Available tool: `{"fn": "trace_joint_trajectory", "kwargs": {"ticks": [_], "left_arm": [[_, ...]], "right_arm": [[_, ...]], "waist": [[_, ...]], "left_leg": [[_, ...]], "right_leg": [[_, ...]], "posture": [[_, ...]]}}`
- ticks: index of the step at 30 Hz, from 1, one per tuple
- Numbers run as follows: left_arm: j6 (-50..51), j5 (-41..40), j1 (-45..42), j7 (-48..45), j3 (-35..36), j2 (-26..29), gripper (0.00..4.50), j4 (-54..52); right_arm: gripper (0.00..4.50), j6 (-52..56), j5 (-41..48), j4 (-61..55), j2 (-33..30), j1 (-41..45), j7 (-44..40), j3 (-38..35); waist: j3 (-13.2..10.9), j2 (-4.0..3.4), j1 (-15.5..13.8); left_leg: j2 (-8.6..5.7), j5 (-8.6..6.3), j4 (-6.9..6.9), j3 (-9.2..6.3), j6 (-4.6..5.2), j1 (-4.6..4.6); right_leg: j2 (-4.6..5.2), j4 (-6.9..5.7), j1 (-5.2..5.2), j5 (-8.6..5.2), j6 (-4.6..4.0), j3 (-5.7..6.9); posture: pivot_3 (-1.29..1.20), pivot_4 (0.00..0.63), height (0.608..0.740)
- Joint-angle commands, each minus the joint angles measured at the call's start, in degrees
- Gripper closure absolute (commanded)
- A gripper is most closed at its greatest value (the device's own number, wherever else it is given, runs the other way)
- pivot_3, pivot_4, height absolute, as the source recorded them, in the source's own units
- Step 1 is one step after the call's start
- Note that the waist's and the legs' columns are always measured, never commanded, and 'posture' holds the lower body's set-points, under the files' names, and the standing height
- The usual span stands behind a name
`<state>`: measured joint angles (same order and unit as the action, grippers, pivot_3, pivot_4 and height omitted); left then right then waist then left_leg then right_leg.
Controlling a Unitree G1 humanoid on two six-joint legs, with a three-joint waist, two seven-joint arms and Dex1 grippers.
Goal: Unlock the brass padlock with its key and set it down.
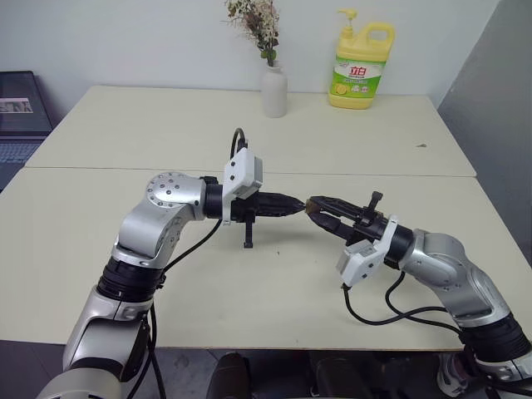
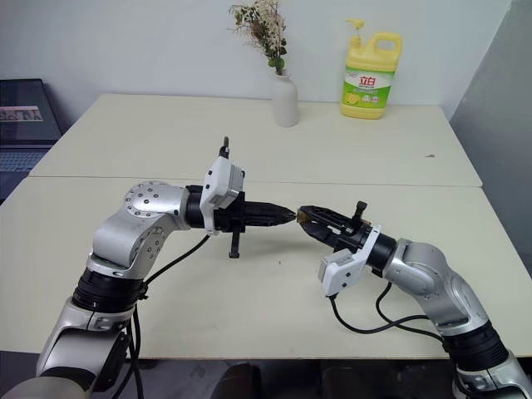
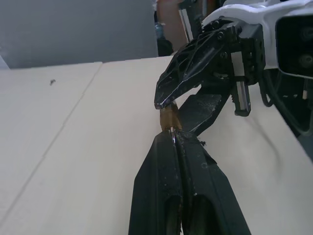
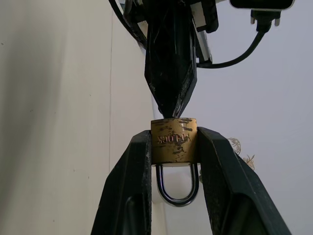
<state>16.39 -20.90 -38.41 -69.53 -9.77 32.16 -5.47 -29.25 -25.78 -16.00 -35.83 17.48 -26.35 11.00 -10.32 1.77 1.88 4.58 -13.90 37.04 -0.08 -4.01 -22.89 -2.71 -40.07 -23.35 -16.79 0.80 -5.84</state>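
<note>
Two grippers meet above the worktop's middle: right fingers [image 4: 142,196] clamp the padlock [image 4: 173,141], left fingers [image 3: 166,186] pressed together at its keyway. Shackle [image 4: 178,188] looks seated; unlocking and set-down remain.

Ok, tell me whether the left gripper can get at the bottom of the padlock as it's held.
Probably yes. The right gripper clamps the brass padlock by its sides, leaving that face bare, and the shut left gripper already has its tip against it.
</note>
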Motion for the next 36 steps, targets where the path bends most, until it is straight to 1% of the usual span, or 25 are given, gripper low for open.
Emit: {"fn": "trace_joint_trajectory", "kwargs": {"ticks": [1, 3, 7, 12, 18, 21, 23, 26, 30, 32, 36], "left_arm": [[-9.47, 2.84, -0.06, -1.17, -0.97, -1.0, 4.5, -0.78], [-13.35, 4.59, -0.14, -1.07, -1.32, -1.55, 4.5, 0.27], [-17.68, 6.53, -0.38, -0.91, -1.65, -2.28, 4.5, 2.24], [-20.87, 7.91, -0.86, -0.72, -1.66, -2.47, 4.5, 3.82], [-12.87, 4.32, -0.63, 0.57, -0.76, -3.17, 4.5, 2.01], [-4.8, 1.92, -1.34, 1.5, -0.26, -2.99, 3.9, 1.85], [0.05, 0.27, -1.77, 1.93, 0.34, -2.77, 3.34, 1.91], [14.87, -5.24, -2.75, 2.82, 2.21, -1.09, 2.47, 2.2], [24.18, -10.38, -3.61, 3.65, 3.95, -0.35, 1.25, 0.34], [27.55, -12.5, -3.96, 4.5, 4.72, -0.53, 1.23, -1.0], [30.35, -13.71, -4.23, 6.47, 4.94, -0.94, 1.23, -1.97]], "right_arm": [[3.56, 0.42, 1.19, -1.22, 0.19, 0.99, -0.28, -0.82], [3.56, 0.43, 1.24, -1.24, 0.26, 1.08, -0.35, -0.73], [3.56, 0.11, 1.0, -1.15, 0.4, 1.3, -0.34, -0.46], [3.56, 0.38, 1.15, -0.88, 1.0, 1.48, -0.4, -0.35], [3.56, 0.24, 1.02, -0.7, 1.29, 1.57, -0.47, -0.29], [3.56, 0.13, 1.0, -0.76, 1.3, 1.56, -0.57, -0.28], [3.56, 0.05, 0.89, -0.58, 1.38, 1.65, -0.59, -0.21], [3.56, -0.04, 0.95, -0.57, 1.26, 1.49, -0.74, -0.26], [3.56, 0.01, 1.07, -0.56, 1.16, 1.46, -0.9, -0.2], [3.56, 0.1, 1.16, -0.58, 1.22, 1.54, -1.0, -0.04], [3.56, -0.06, 1.16, -0.48, 1.25, 1.69, -1.06, 0.24]], "waist": [[0.0, 0.0, -0.02], [0.0, 0.0, -0.04], [0.0, 0.0, -0.04], [0.0, 0.0, -0.04], [0.0, 0.0, -0.03], [0.0, 0.0, -0.02], [0.0, 0.0, -0.02], [0.0, 0.0, 0.04], [0.0, 0.0, 0.07], [0.0, 0.0, -0.01], [0.0, 0.0, -0.04]], "left_leg": [[0.0, 0.0, 0.0, 0.0, 0.0, 0.0], [0.0, 0.0, 0.0, 0.0, 0.0, 0.0], [0.0, 0.0, 0.0, 0.01, 0.0, 0.0], [0.0, 0.0, 0.0, 0.01, 0.0, 0.0], [0.0, 0.0, 0.0, 0.0, 0.01, 0.0], [0.0, 0.0, 0.0, 0.0, 0.01, 0.0], [-0.01, 0.0, 0.0, -0.01, 0.01, 0.0], [0.0, 0.0, 0.0, -0.02, 0.01, 0.0], [0.0, 0.0, 0.0, -0.04, 0.01, 0.01], [0.0, 0.0, 0.01, -0.06, 0.01, -0.01], [0.0, 0.0, 0.02, -0.06, 0.0, 0.0]], "right_leg": [[0.0, 0.0, 0.0, 0.0, 0.0, 0.0], [0.0, 0.0, 0.0, 0.0, 0.0, 0.0], [0.0, 0.0, 0.0, 0.0, 0.0, 0.0], [0.0, 0.0, 0.0, 0.0, 0.0, 0.0], [0.0, 0.0, 0.01, 0.0, 0.0, 0.0], [0.0, -0.01, 0.01, 0.0, 0.0, 0.01], [0.0, -0.01, 0.01, 0.0, 0.0, 0.01], [0.0, -0.02, 0.01, 0.0, 0.01, 0.02], [-0.01, -0.03, 0.01, 0.0, 0.01, 0.04], [0.0, -0.03, 0.01, 0.0, 0.01, 0.05], [0.0, -0.03, 0.03, 0.0, 0.01, 0.04]], "posture": [[0.0, 0.15, 0.74], [0.0, 0.15, 0.74], [0.0, 0.15, 0.74], [0.0, 0.15, 0.74], [0.0, 0.15, 0.74], [0.0, 0.15, 0.74], [0.0, 0.15, 0.74], [0.0, 0.15, 0.74], [0.0, 0.15, 0.74], [0.0, 0.15, 0.74], [0.0, 0.15, 0.74]]}}
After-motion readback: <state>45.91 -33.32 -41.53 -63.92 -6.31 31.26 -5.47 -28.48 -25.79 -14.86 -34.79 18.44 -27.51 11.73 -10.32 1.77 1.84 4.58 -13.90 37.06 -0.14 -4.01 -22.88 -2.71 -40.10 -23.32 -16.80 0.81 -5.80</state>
